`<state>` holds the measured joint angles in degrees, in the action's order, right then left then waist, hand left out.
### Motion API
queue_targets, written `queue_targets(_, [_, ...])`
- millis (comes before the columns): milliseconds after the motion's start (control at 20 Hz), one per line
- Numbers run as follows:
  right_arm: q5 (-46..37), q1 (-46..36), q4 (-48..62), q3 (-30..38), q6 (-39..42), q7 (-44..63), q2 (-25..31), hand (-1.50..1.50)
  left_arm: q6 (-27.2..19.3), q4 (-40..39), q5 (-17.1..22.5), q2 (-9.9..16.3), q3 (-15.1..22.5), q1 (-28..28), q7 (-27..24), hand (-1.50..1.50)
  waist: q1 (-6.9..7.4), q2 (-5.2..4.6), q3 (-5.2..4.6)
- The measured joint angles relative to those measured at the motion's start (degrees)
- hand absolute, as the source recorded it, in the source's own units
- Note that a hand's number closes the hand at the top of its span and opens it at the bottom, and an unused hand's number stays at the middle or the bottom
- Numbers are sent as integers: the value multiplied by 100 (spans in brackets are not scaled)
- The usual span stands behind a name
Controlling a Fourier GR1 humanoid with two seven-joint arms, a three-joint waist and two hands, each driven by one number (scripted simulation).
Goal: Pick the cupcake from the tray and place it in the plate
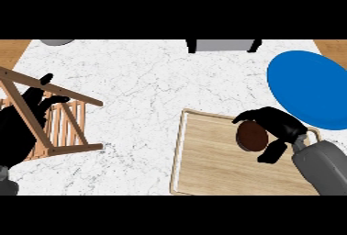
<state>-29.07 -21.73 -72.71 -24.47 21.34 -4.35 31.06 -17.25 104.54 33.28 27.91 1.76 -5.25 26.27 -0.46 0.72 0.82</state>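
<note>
Cupcake (251,136) comes first by name, though it sits far to the right; going across from the left edge, the robot's left hand (24,120) shows behind one wooden rack (59,120) of slats standing on the white marbled counter (142,78). That hand rests there with its fingers up and relaxed, holding nothing. A single grey rounded thing (57,41) is cut off by the top edge at upper left, and one grey block with dark legs (224,45) sits at top centre.

Right of centre lies one pale wooden tray (217,165) with a light rim. Over its upper right part the right hand (279,125) is curled round the cupcake, fingers above it and thumb below. Only one cupcake shows: a dark brown oval disc facing the camera, its long axis running up and down the view. Whether it touches the tray cannot be told.

One blue plate (308,87) lies just beyond the tray's upper right corner, partly cut by the right edge.
</note>
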Motion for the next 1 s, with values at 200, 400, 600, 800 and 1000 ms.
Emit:
queue_targets(200, [-127,-89,-49,-147,82,-147,-70,150,-68,14,-26,-6,-13,12,25,0,-25,20,-16])
queue_targets(400, [-132,-46,-28,-120,-17,-294,-193,150,-104,-22,-10,-3,-44,-7,61,0,-52,17,-7])
queue_targets(600, [-177,21,-136,-152,-84,-274,-334,150,-91,57,-62,-9,-29,91,-27,0,-60,35,2])
queue_targets(800, [-256,56,-304,-200,-183,-137,-530,150,-95,64,-67,11,-43,112,4,0,-84,38,12])
queue_targets(1000, [-574,131,-628,-171,-765,12,-650,150,-168,62,-56,27,-106,143,40,0,-155,36,21])
